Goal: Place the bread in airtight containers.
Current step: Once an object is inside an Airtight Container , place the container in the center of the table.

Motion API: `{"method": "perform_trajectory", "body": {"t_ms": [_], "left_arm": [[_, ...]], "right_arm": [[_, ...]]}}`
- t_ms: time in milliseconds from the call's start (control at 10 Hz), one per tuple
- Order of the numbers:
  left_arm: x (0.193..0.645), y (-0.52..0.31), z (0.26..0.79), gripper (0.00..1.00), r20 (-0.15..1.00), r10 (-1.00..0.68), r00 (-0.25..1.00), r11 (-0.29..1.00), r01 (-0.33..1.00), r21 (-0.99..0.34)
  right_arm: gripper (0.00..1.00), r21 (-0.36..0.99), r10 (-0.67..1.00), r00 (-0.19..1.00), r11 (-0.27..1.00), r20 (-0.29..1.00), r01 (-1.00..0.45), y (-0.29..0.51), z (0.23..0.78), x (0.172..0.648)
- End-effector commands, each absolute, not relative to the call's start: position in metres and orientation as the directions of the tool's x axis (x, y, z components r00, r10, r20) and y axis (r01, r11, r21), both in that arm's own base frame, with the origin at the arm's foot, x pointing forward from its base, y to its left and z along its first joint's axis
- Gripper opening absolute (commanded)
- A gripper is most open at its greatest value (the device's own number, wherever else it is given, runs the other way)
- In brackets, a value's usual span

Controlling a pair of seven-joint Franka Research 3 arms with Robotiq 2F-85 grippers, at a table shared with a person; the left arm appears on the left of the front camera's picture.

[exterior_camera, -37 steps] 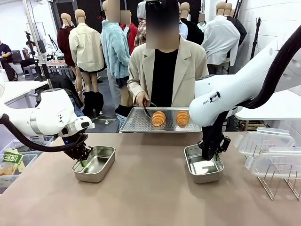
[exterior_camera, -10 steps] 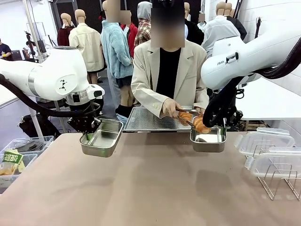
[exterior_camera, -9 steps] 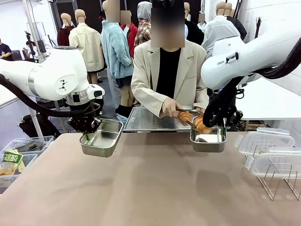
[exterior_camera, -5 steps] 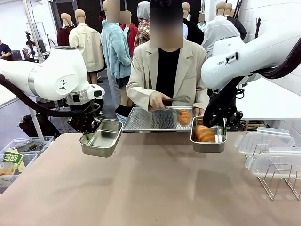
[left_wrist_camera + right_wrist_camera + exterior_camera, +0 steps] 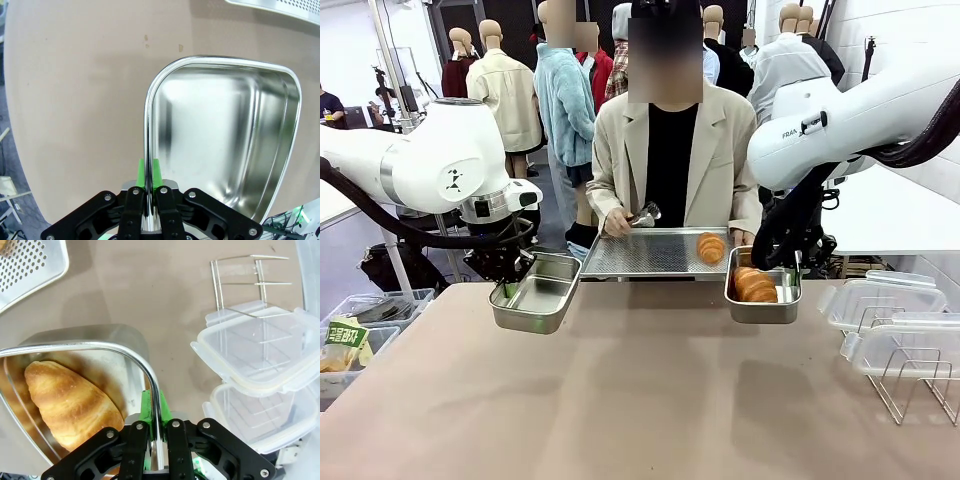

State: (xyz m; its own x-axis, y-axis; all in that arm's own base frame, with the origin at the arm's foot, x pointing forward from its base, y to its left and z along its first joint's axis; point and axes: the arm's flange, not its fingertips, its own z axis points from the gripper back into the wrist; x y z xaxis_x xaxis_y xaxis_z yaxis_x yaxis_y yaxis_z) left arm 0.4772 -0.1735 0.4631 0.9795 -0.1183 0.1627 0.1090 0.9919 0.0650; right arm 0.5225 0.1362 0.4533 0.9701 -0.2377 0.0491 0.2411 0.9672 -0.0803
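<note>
**First croissant tinned, one left on the tray**

Earlier a golden-orange ridged croissant (image 5: 755, 284) was being lowered by tongs. It now lies inside the small shiny rectangular steel tin (image 5: 763, 308) on the right. The person's hand (image 5: 617, 223) and the metal tongs (image 5: 644, 214) have been drawn back to the left end of the large perforated steel tray (image 5: 640, 256). Half the task is judged done.

The right end effector (image 5: 782, 265) is clamped on that tin's rim, and the tin is held raised over the brown worktop (image 5: 640, 400). The left end effector (image 5: 506, 290) is clamped on the rim of the second tin (image 5: 540, 296), which is empty and raised near the tray's left corner.

Two croissants are counted: one is tinned, and the other croissant (image 5: 711, 247) lies on the tray. Two tins are counted. Two clear plastic lids (image 5: 880, 298) are seen by the wire rack (image 5: 910, 385), and neither is fitted yet.
</note>
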Motion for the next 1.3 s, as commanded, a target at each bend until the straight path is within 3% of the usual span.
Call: {"method": "perform_trajectory", "body": {"t_ms": [0, 1200], "left_arm": [[0.4744, -0.1714, 0.4663, 0.0, 0.172, -0.126, 0.977, 0.99, 0.114, 0.08], [0.4744, -0.1714, 0.4663, 0.0, 0.172, -0.126, 0.977, 0.99, 0.114, 0.08]], "right_arm": [[0.0, -0.069, -0.23, 0.971, 0.97, 0.071, 0.235, 0.1337, 0.4533, 0.5185], [0.0, -0.069, -0.23, 0.971, 0.97, 0.071, 0.235, 0.1337, 0.4533, 0.5185]]}}
